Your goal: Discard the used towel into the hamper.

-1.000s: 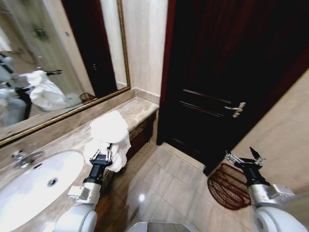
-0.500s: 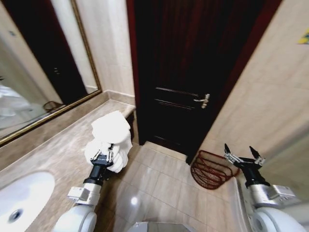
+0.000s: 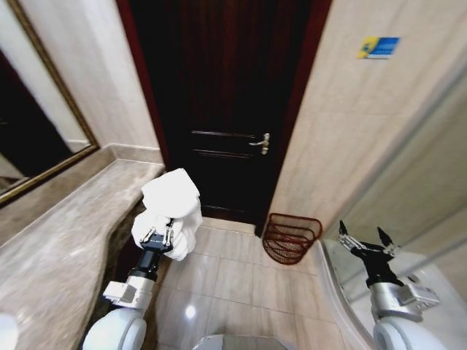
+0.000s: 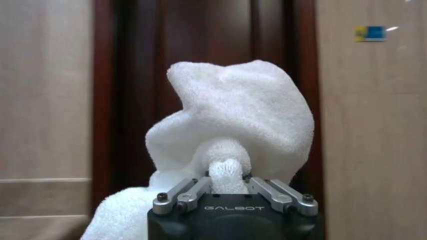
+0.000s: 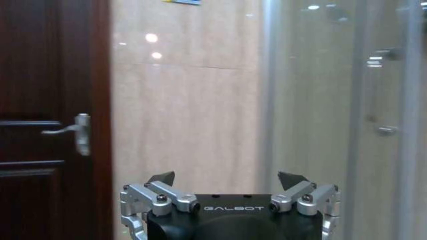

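Towel (image 3: pixel 172 208) rides bunched in the left claw (image 3: pixel 157 238), whose fingers pinch a fold of it, with the bulk mounded above the claw so nothing drags on the way. The hamper (image 3: pixel 291 236) stands on the floor against the wall just beside the dark door (image 3: pixel 219 109), well apart from the towel. The right claw (image 3: pixel 366 243) hovers nearer the hamper, spread wide and empty, kept clear as a spare.
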